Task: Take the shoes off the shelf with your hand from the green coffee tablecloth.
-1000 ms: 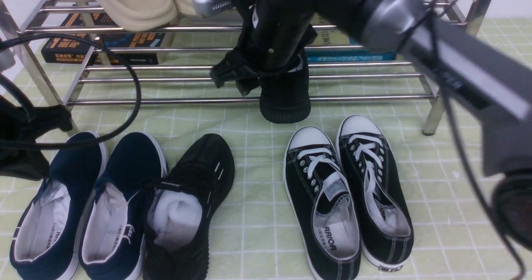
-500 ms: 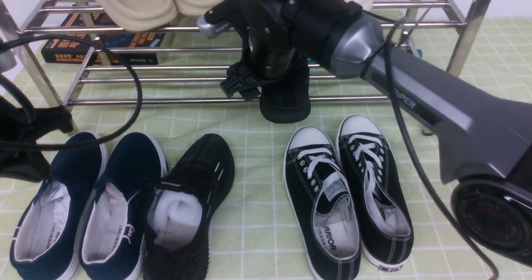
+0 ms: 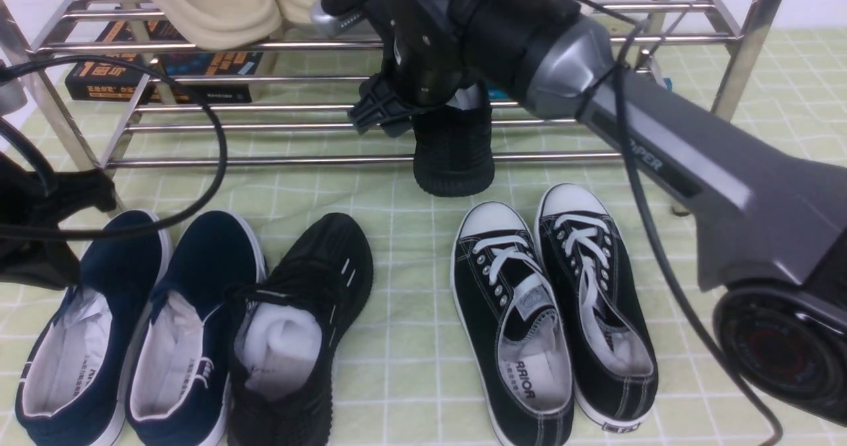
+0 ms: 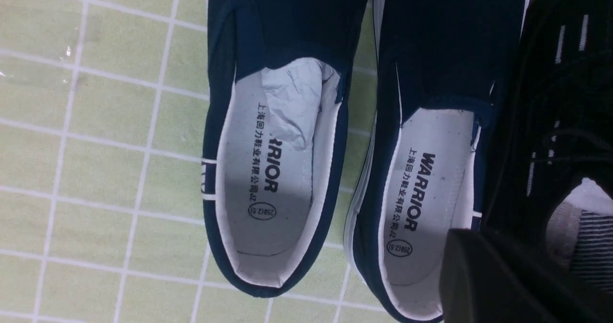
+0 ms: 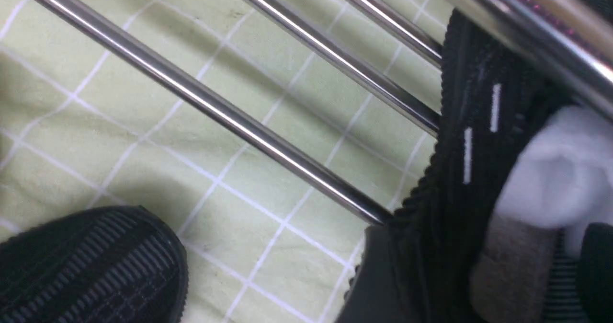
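Note:
One all-black mesh shoe lies on the lower tier of the steel shelf, its heel over the front bar. The other shoe lies on the green coffee tablecloth, white paper inside. My right gripper is open at the shelf shoe's opening. In the right wrist view one finger is outside the shoe's side wall and the other inside. My left gripper hangs at the left over the navy slip-ons. Only one dark finger shows, nothing in it.
Navy slip-ons lie left of the cloth shoe, black canvas sneakers to its right. Beige slippers sit on the shelf's top tier. Books lie under the shelf. A black cable loops at the left.
My right arm has swung so its forearm sits lower and further left in view. The gripper has shifted slightly at the shelf shoe. The shoe has not moved.

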Tool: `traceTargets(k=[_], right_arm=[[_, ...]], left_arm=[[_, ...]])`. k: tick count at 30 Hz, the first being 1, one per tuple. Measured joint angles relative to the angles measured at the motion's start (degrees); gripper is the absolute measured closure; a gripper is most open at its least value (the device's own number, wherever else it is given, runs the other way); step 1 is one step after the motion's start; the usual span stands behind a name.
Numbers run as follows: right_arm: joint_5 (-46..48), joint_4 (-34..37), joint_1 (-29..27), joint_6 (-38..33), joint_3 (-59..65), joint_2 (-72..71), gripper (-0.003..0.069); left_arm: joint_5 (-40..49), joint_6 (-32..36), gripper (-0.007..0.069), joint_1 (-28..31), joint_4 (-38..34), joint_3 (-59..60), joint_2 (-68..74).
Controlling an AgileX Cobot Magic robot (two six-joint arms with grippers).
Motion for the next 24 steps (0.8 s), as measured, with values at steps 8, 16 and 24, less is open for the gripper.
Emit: traceTargets(k=[8,16,24], right_arm=[[-0.56,0.71,-2.40,3.13,0.00,3.84,0.0216],[2.33,9.09,-2.73,1.21,-0.67,2.32,0.0648],[10.06,14.18,-1.56,-0.26,-5.61,-0.85,0.0648]], left_arm=[[0.00,0.00,0.0591,0.00,0.00,0.00,0.02],[0.20,0.02,0.0589,0.00,0.26,0.00,0.02],[0.38,0.02,0.0589,0.00,1.67,0.00,0.02]])
